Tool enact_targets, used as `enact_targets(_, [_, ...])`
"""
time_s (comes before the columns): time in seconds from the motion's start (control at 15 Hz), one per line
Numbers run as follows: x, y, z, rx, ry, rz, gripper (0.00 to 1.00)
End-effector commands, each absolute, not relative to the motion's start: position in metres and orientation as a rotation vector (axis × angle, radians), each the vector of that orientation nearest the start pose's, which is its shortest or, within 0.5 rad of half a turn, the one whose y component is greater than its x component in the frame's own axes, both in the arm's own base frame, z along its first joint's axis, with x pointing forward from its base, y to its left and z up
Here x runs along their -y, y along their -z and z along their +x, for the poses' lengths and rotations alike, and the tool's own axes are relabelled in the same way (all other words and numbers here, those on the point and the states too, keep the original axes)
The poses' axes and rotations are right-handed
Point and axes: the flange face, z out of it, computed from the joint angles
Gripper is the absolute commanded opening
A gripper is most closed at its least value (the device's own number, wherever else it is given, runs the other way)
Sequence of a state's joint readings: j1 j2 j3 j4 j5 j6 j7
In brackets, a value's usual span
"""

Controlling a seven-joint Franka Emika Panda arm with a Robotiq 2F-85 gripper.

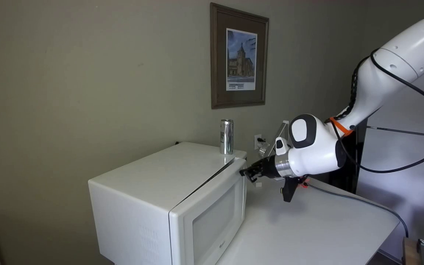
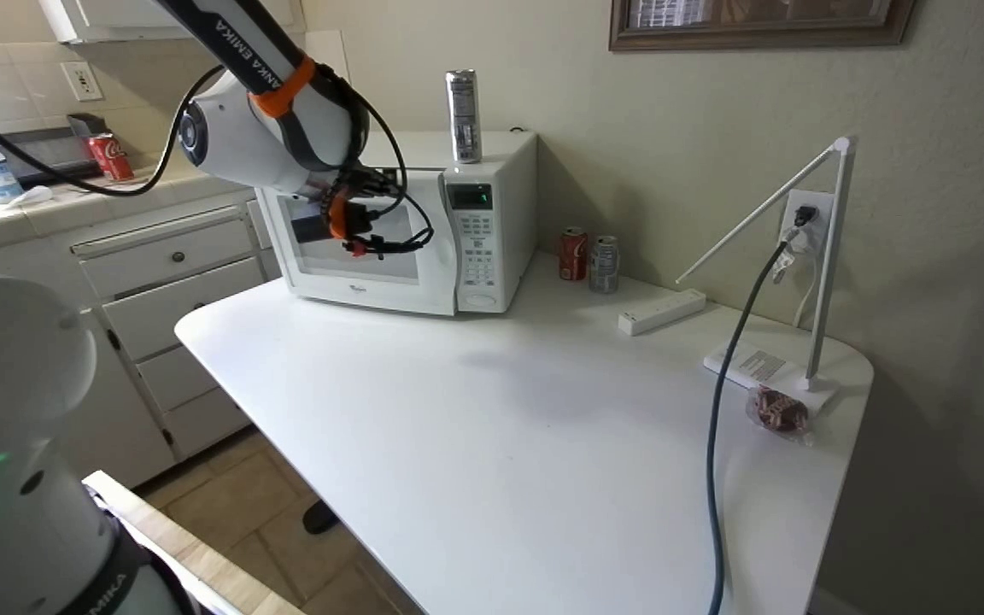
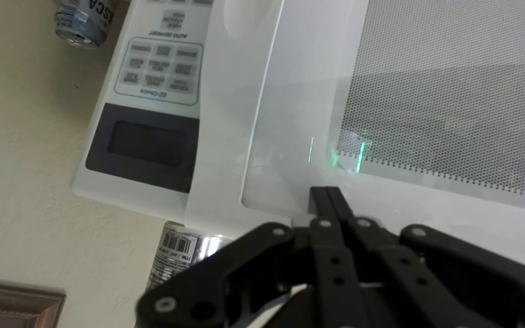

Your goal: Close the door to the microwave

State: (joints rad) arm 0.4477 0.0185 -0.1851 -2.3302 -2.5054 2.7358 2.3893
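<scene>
Fingers (image 3: pixel 319 202): were pressed together, empty, presumably as a blunt pusher
Door (image 1: pixel 212 217): stood directly before them, a dark seam (image 1: pixel 215 173) along its top edge
Microwave (image 1: pixel 156 180): occupied the far edge of the table (image 2: pixel 509 444) in an exterior view
Obscured: wrist view cropped the door; contact and latching could not be told

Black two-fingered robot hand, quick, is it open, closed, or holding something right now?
Black two-fingered hand: closed, holding nothing, in front of the white rectangular microwave door.
</scene>
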Motion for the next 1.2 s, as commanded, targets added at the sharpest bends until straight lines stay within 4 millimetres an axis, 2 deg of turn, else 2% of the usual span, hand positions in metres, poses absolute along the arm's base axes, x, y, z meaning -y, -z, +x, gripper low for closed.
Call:
enact_targets(0.0, [-0.149,-0.326,0.481,0.347,1.84,-2.718,0.0])
enact_targets(0.47, [-0.156,-0.327,0.487,0.359,1.917,-2.692,0.0])
enact_targets(0.73, [-0.147,-0.325,0.488,0.375,1.966,-2.707,0.0])
enact_targets(0.8, [-0.155,-0.316,0.477,0.391,1.864,-2.738,0.01])
enact_targets(1.13, [-0.15,-0.319,0.482,0.373,1.911,-2.732,0.01])
